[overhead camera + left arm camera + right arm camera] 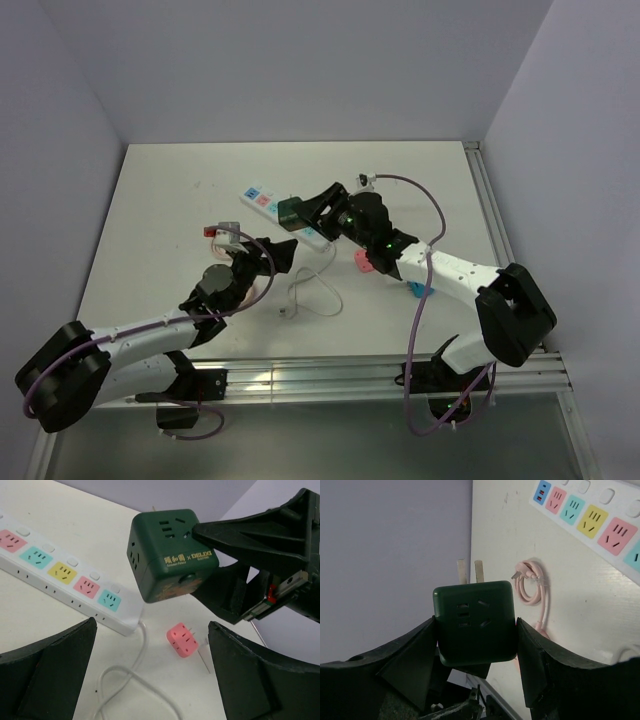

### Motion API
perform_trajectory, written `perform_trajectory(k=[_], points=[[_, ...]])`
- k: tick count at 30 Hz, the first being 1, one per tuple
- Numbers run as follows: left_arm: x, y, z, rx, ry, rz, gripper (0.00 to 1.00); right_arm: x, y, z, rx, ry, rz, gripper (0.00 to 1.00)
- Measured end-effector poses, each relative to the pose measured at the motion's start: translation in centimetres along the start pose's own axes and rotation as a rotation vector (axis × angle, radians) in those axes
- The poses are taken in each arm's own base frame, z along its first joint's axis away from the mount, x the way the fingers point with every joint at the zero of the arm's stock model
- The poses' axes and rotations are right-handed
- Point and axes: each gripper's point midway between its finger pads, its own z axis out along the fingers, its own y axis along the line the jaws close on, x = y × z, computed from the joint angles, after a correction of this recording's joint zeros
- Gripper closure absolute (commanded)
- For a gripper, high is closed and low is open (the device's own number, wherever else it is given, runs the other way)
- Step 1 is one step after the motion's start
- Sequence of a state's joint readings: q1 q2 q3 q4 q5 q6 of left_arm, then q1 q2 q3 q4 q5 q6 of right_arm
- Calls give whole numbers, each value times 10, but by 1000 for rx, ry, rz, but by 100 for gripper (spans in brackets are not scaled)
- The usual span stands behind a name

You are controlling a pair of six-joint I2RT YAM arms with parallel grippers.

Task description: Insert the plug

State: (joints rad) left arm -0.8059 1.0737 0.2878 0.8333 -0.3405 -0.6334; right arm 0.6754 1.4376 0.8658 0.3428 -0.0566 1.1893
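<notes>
My right gripper (pixel 297 212) is shut on a dark green cube plug adapter (pixel 290 211) and holds it above the near end of the white power strip (pixel 283 215). In the right wrist view the green cube (pixel 474 622) sits between both fingers, its two metal prongs pointing away. The left wrist view shows the cube (pixel 171 554) in the air beside the strip (pixel 70 580) with its coloured sockets. My left gripper (pixel 283 254) is open and empty, well above the table near the strip's white cord (pixel 312 292).
A pink adapter (pixel 182 640) lies on the table near the cord (pixel 131 667). Pink and blue adapters (pixel 362 263) lie under the right arm. A coiled pink cable (pixel 534 587) lies left of the strip.
</notes>
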Motion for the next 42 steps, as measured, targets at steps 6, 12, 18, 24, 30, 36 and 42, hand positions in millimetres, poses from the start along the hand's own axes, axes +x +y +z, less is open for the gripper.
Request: perform_trajectory(k=[6,12,18,24,30,36,42], points=[[-10,-8,8,10,-48,32,0,7,11,1,-17,17,12,83],[-15,-15,12,32,-70,57,1,13,15,2,-18,28,33,83],[-18,-23,19,44,-83,80,1,24,12,2,4,41,41,79],[-21,-21,23,22,-97,106,1,23,11,2,12,32,51,83],[-20,-18,27,-2,-103,111,0,24,12,2,10,34,62,87],[-18,-18,34,-17,-100,120,1,26,14,1,3,39,82,86],[-18,-13,36,-42,-106,128,5,32,16,0,-3,50,90,86]])
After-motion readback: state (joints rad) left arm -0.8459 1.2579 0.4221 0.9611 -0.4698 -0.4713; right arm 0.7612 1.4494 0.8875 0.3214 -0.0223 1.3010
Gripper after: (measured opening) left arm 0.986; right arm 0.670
